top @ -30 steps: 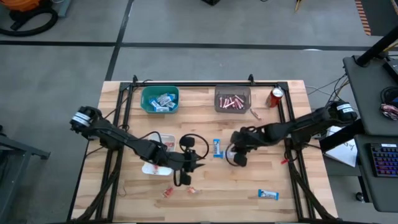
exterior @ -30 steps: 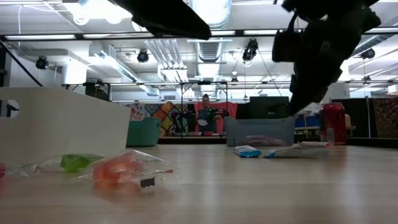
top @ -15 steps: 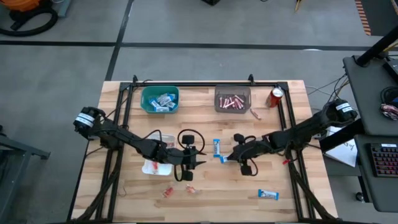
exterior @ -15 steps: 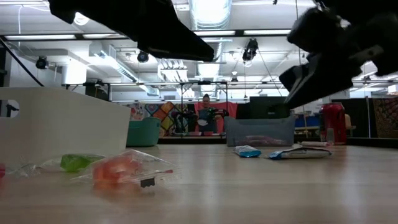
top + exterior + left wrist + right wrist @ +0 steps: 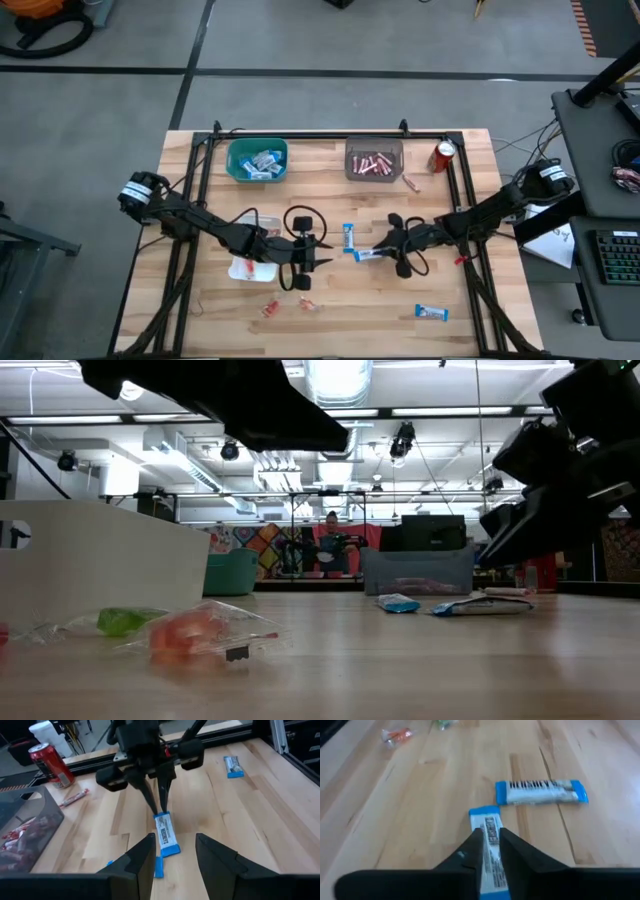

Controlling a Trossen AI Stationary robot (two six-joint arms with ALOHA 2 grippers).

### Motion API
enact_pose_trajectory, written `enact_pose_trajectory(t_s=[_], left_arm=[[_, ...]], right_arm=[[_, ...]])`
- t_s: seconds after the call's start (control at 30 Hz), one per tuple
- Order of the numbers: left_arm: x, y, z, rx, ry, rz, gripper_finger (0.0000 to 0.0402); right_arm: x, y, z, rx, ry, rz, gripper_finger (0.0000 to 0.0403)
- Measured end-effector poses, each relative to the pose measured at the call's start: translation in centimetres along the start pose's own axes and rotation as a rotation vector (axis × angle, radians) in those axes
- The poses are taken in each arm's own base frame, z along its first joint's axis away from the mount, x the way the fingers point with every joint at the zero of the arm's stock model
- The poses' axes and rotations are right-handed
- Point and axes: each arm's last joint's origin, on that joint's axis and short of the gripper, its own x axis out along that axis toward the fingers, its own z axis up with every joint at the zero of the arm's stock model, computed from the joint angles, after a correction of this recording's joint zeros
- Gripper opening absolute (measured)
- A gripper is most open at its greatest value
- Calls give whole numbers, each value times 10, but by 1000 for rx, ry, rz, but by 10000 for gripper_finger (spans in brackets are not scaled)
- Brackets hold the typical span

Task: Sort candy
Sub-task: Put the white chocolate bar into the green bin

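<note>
Blue-and-white candy bars lie flat on the table: one (image 5: 365, 255) at my right gripper (image 5: 374, 253), one (image 5: 348, 238) beside it, one (image 5: 431, 313) near the near edge. Small red and orange pieces (image 5: 270, 308) lie near the near edge, and a pink stick (image 5: 410, 183) lies by the grey bin. My right gripper (image 5: 491, 842) is opening just above a bar (image 5: 487, 827). My left gripper (image 5: 175, 850) is open and faces the right gripper (image 5: 160, 810), hovering at the end of the second bar (image 5: 157, 867). My right gripper has its two fingers just above the candy bar at its right-hand end (image 5: 161, 816). The fingers come slanting down from the table's right and point along the bar. The bar (image 5: 167, 842) lies on the table.
A green bin (image 5: 257, 160) with blue-and-white bars and a grey bin (image 5: 374, 160) with pink sticks stand at the far edge. A red can (image 5: 444, 155) stands right of them. A white tray (image 5: 248, 268) lies under the left arm. A person shows far behind the table (image 5: 330, 545).
My right gripper has tipped from pointing steeply down to a flatter slant. Its body has swung toward the table's right and sunk lower, while its fingertips have stayed by the candy bar. The bar has shifted on the table.
</note>
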Motion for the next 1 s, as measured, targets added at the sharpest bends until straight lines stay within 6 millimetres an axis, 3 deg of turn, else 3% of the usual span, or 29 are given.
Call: enact_pose_trajectory(t_s=[0.27, 0.47, 1.0], left_arm=[[0, 0, 4, -12, -37, 2, 123], [0, 0, 4, -12, -37, 1, 123], [0, 0, 4, -13, -41, 1, 123]], right_arm=[[-1, -2, -3, -68, 5, -28, 154], [1, -1, -3, -86, 0, -29, 197], [33, -3, -32, -61, 16, -33, 215]])
